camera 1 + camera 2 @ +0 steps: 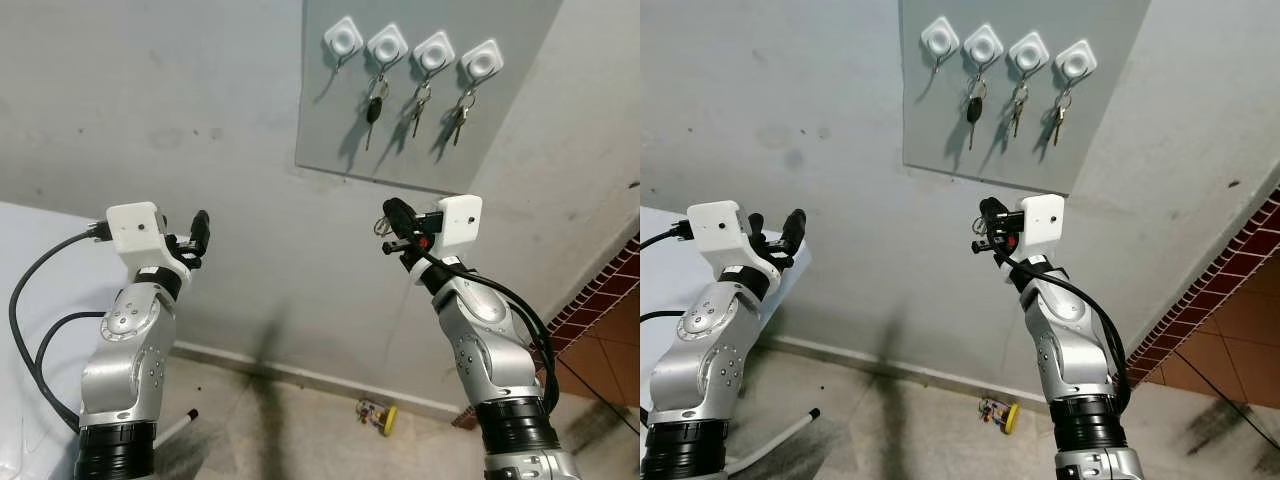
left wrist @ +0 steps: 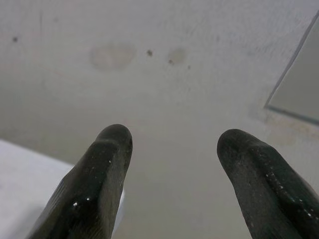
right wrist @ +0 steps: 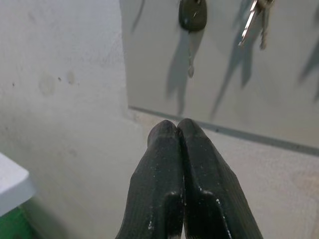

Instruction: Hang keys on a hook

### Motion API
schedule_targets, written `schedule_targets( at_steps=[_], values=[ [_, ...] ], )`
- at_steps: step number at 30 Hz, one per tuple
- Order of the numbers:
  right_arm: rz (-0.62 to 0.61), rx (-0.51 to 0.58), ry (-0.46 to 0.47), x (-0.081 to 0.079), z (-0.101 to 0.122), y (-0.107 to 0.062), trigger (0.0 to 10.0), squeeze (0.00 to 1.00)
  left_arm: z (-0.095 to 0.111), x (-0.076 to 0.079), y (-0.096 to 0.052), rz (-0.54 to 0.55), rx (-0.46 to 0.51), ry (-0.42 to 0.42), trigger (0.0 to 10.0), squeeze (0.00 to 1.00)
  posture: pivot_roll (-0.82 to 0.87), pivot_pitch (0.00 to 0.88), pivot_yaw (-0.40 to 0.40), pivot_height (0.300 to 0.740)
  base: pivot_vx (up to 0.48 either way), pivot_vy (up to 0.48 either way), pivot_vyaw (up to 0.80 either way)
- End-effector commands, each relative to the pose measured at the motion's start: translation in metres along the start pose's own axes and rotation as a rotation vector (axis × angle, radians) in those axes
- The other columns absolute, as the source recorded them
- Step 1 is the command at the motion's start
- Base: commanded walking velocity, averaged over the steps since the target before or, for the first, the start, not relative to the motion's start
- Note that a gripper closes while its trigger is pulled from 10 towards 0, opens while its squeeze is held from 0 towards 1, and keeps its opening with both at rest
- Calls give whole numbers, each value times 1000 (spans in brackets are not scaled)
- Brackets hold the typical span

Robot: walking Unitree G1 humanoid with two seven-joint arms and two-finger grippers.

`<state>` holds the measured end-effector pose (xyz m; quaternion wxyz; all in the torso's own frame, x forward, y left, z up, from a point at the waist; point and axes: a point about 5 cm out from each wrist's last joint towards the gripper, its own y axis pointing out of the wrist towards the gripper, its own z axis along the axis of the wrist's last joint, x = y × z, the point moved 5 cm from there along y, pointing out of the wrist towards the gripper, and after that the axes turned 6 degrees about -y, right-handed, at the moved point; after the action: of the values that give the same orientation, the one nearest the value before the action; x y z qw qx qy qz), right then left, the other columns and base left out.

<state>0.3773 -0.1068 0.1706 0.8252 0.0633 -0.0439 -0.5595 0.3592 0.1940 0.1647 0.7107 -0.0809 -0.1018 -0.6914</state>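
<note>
Where right hand [image 1: 388, 228] pinches, key ring [image 1: 381, 226] half-hidden.

small yellow object [image 1: 378, 416] on floor too small to identify, black-headed key [image 3: 192, 14] cut off by frame edge
</note>
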Motion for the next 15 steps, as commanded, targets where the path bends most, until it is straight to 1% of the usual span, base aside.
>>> schedule_targets(
  at_steps=[1,10,13,15],
  values=[
    [1,20,-15,2,7,0,10000,0,10,2,1,-3,33,6,10000,0,-92,0,-50,740,454,0,0],
    [7,19,-16,1,7,0,10000,0,10,0,0,5,32,0,10000,0,-91,0,-52,740,454,0,0],
    [9,19,-16,1,7,0,10000,0,8,-2,1,24,24,12,10000,0,-90,0,-54,740,298,0,0],
    [10,18,-15,1,7,0,10000,0,10,0,0,12,39,6,10000,0,-91,0,-54,740,0,0,0]
  ],
)
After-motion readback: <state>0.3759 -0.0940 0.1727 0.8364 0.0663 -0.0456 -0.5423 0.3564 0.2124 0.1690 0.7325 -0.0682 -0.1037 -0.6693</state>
